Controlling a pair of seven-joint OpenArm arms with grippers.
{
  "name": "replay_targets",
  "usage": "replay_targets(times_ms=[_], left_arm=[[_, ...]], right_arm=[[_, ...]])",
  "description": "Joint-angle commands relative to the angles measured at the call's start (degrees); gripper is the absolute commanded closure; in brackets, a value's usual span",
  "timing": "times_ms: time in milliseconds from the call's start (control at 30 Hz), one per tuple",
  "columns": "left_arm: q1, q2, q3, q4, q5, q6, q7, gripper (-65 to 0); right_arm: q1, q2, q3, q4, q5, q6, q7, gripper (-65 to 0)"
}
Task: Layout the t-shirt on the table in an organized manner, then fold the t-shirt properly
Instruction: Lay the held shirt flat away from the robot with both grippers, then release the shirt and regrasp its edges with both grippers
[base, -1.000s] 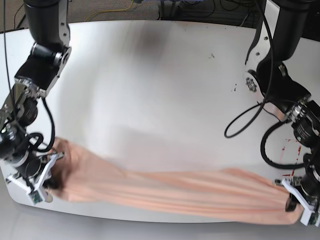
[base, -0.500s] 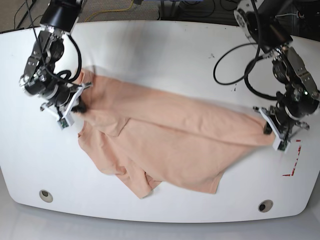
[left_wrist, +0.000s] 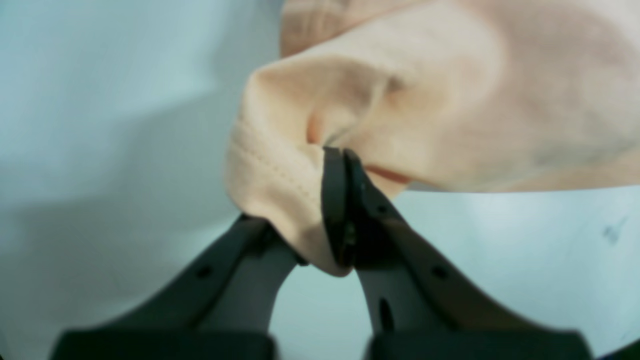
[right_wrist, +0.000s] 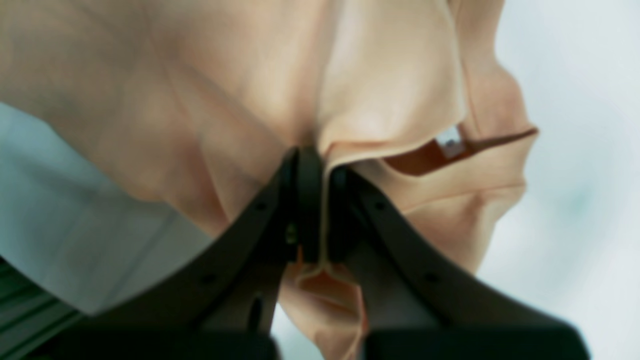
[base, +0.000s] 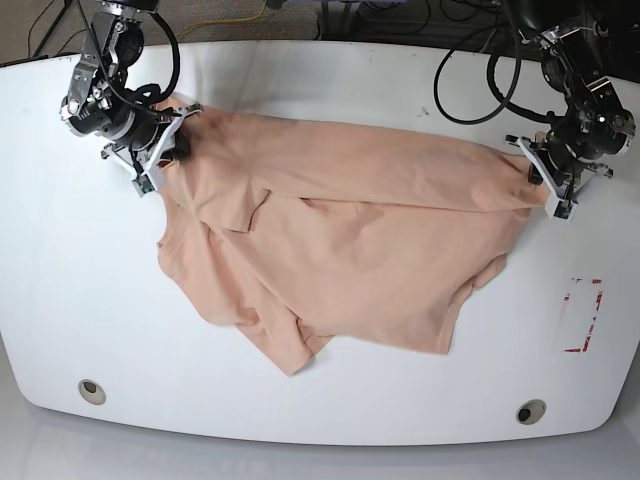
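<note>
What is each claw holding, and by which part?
Both hold the t-shirt: left claw pinches a stitched hem edge, right claw pinches fabric beside the neck opening.

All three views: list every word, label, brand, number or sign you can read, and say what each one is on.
No readable text in any view.
Small white tag inside the neck of the peach cotton t-shirt: too blurred to read.
Red marks on the glossy white table: an outlined rectangle, no letters or numbers.
Dark specks on the table near its far edge: only marks, not writing.
</note>
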Motion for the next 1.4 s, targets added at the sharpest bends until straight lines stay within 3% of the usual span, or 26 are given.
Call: replay_targets(times_ms=[0,133,200,367,533,667,933,1200,1367], left_arm=[[0.6,-1.7,-1.0,1.2,-0.5,0.0,-1.0,0.0],[1.8,-2.5,-1.3,0.9,-0.5,0.0,-1.0,0.0],[2.3,-2.5,-1.3,0.9,-0.5,0.0,-1.0,0.0],[3.3,-3.1,-1.3,1.0,-0.5,0.0,-0.8,-7.6],[3.2,-3.1,-1.3,1.1,-0.5,0.0,-0.7,-25.8],[3.0,-3.1,-1.3,1.2,-0.5,0.0,-0.7,-34.9],[-0.1,-3.0,-1.3,3.1,-0.7,0.0,0.4,-34.6],[-7.8,-2.9,-1.3,3.3,-0.7,0.0,4.3,-34.6],[-13.4,-2.9,-1.3,3.3,-0.7,0.0,8.3,-34.6]], right_arm=[[-0.4,0.8,0.2,1.1,0.6,0.0,1.0,-2.1],[-1.6,0.8,0.2,1.2,0.7,0.0,0.9,-2.5],[-2.1,0.8,0.2,1.3,0.7,0.0,0.9,-7.1],[-2.9,-0.3,0.6,1.5,0.7,0.0,0.9,-28.4],[-2.9,-1.0,0.7,3.1,0.7,0.0,0.9,-53.3],[-4.0,-1.2,0.7,7.2,0.7,0.0,0.8,-64.2],[-2.4,-1.1,0.7,11.7,0.7,0.0,0.8,-62.0],[6.6,-0.6,1.6,8.9,-1.7,0.0,0.8,-62.3],[15.7,-0.6,1.9,2.7,-6.9,0.0,0.8,-62.5]])
